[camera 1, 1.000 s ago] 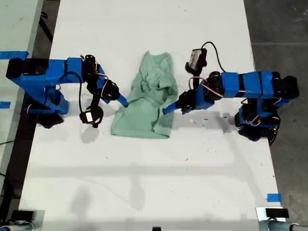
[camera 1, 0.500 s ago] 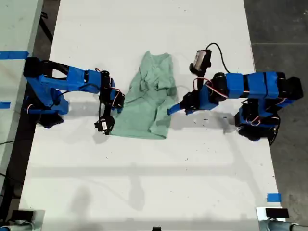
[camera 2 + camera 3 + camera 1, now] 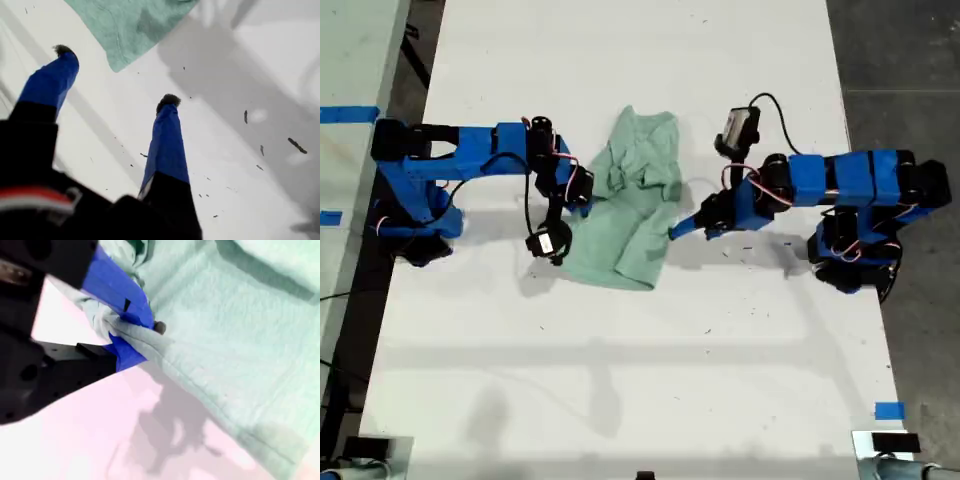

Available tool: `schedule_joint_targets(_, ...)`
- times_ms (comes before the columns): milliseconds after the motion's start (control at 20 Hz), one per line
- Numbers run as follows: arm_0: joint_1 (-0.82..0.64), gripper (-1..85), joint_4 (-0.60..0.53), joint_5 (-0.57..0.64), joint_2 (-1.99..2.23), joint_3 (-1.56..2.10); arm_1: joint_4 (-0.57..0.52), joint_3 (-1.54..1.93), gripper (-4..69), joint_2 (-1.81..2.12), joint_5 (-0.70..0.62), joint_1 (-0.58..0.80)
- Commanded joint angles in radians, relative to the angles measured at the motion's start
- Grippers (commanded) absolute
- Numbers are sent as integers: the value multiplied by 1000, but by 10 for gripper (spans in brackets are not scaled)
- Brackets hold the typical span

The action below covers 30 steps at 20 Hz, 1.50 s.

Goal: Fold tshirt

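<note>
Crumpled pale mint-green fabric tshirt [image 3: 630, 205] lies mid white table [image 3: 620, 380], between both arms. My first tool [image 3: 117, 75] hangs with jaws spread wide, empty, just beside the cloth's corner. My second tool [image 3: 132, 325] pinches the tshirt's bunched edge.

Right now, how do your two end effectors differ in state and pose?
My first end effector is open and empty; my second end effector is shut on an edge of the tshirt. The first is over bare table, just short of a tshirt corner; the second is touching the fabric. Both have blue fingers and face the tshirt.
</note>
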Motion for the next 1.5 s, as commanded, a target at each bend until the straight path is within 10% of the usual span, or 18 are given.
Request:
schedule_joint_targets(0, 18, 1, -87, 29, -138, -192, -29, -3, 297, 71, 11, 12)
schedule_joint_targets(150, -18, 14, -163, 48, -451, -364, -31, 6, 296, 84, 17, 12)
schedule_joint_targets(300, -32, 313, -63, 61, -686, -609, -43, 52, 296, 123, 34, 6)
schedule_joint_targets(900, 12, 317, 472, -31, -109, -394, 51, 244, 292, 397, 77, 2)
schedule_joint_targets(1450, 249, 326, 127, -390, 437, 558, 229, 502, 300, 808, 219, -120)
